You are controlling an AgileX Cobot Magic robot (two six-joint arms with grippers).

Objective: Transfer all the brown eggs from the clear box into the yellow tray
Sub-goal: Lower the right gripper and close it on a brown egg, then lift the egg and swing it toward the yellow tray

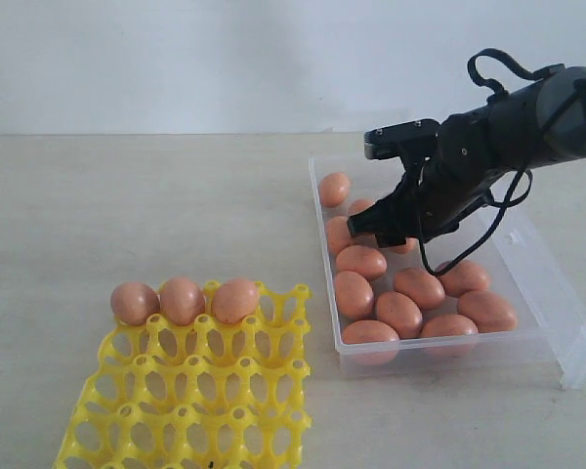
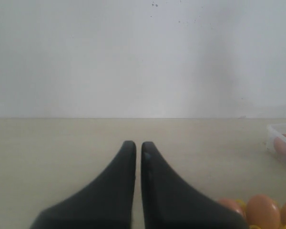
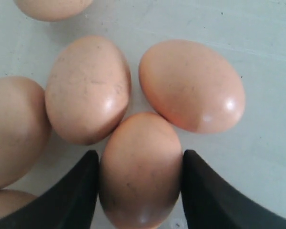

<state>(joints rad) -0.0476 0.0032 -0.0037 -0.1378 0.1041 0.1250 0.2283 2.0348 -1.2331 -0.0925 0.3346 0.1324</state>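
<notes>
A: Where is your right gripper (image 3: 139, 160)?
B: In the clear plastic box (image 1: 324, 210), right side, its black fingers (image 3: 71, 195) flanking one brown oval egg (image 3: 140, 171); pinching yet, I can't tell. Your left gripper (image 2: 138, 145) is pressed together, empty.
A: Risks?
B: Two neighbouring eggs (image 3: 88, 88) touch yours: lift crooked and they roll; squeeze hard and the shell cracks.
A: Writing?
B: None readable.

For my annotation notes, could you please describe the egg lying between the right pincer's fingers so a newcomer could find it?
Find the clear box right of the yellow tray; the right pincer dips into its far-left part. The egg lies lengthwise between the two black fingers, the only one flanked by them; two neighbours sit just past its tip.
</notes>
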